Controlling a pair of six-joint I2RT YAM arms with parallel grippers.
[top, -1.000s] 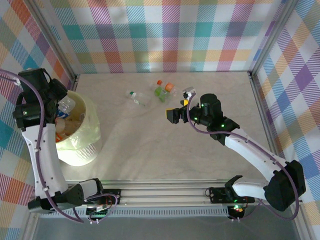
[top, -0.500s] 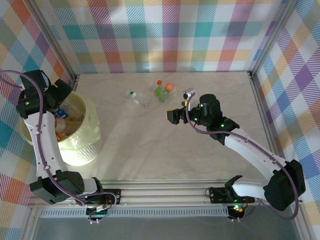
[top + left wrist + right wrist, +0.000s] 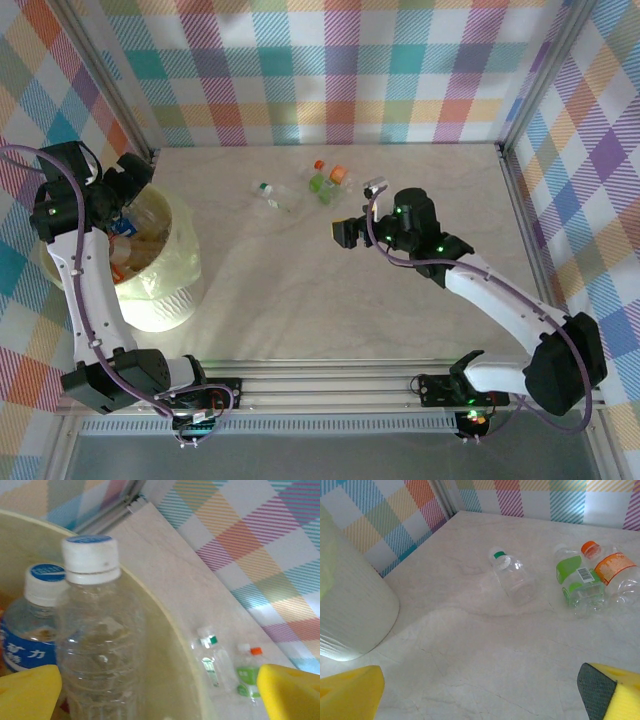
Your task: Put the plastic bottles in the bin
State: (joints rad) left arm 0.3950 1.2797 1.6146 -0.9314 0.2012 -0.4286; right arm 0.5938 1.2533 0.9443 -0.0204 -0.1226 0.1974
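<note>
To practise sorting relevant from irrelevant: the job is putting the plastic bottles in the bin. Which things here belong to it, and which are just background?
Belongs to the job:
- bin
- white-capped bottle and blue-labelled bottle, inside it
- green-capped bottle, green-labelled bottle and orange-labelled bottle, lying on the table

Just background:
- plaid walls
- metal rail

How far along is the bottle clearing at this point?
Done: a white-capped clear bottle and a blue-labelled bottle, among others, sit in the bin. In hand: nothing; the left gripper is open over the bin, the right gripper open above the table. Left: a green-capped bottle, a green-labelled bottle, and an orange-labelled bottle.
</note>
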